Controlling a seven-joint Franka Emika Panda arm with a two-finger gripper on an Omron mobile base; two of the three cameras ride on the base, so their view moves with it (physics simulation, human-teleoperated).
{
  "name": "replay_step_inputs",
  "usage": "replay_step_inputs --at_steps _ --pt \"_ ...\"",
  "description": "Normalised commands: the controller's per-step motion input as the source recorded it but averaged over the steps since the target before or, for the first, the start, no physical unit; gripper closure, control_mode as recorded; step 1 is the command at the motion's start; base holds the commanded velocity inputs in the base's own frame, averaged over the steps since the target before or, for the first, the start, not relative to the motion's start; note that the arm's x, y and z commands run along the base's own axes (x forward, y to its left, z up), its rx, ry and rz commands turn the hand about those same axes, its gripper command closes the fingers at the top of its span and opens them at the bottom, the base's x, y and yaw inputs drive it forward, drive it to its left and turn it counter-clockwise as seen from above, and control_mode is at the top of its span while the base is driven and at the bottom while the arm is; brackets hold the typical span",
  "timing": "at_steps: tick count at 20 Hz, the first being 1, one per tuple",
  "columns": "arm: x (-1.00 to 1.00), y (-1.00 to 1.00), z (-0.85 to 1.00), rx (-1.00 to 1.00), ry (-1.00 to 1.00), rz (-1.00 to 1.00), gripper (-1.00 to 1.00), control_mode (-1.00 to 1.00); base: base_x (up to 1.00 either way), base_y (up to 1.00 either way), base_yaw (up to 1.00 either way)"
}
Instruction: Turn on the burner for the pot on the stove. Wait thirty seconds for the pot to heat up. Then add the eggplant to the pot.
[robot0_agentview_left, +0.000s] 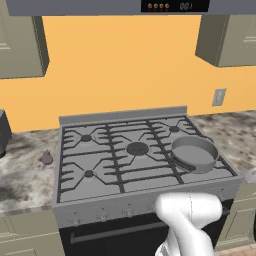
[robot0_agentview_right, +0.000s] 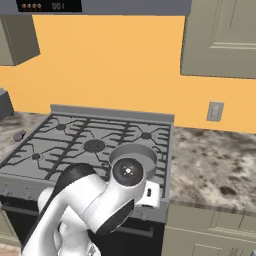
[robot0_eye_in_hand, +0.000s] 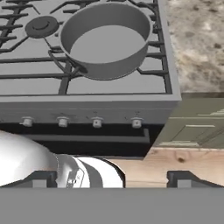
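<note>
A home kitchen, rendered.

A wide grey gas stove (robot0_agentview_left: 135, 150) fills the centre of the left base view, speckled stone counters (robot0_agentview_left: 22, 172) at both sides, olive wall cabinets (robot0_agentview_left: 20, 45) in the upper corners, an orange wall (robot0_agentview_left: 125, 65) behind, a range hood (robot0_agentview_left: 100, 6) along the top edge.

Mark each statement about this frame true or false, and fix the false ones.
1. The pot sits on the stove's front right burner. True.
2. The eggplant is inside the pot. False: it lies on the counter left of the stove; the pot is empty.
3. The hand is open and holds nothing. True.
4. The hand is gripping a knob. False: it is back from the stove front, touching none.
5. The pot's handle points toward the middle burner side. True.
</note>
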Motion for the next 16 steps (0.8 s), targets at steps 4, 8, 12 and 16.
replay_step_inputs --at_steps 4,8,12,16 --pt "0.00 -0.24 -0.18 0.00 -0.35 0.11 -1.00 -1.00 0.00 0.00 0.00" --pt "0.00 -0.21 -0.18 0.00 -0.44 0.15 -1.00 -1.00 0.00 0.00 0.00" --pt "0.00 -0.14 -0.30 0.00 -0.37 0.14 -1.00 -1.00 0.00 0.00 0.00" --pt "0.00 -0.05 -0.37 0.00 -0.29 0.09 -1.00 -1.00 0.00 0.00 0.00"
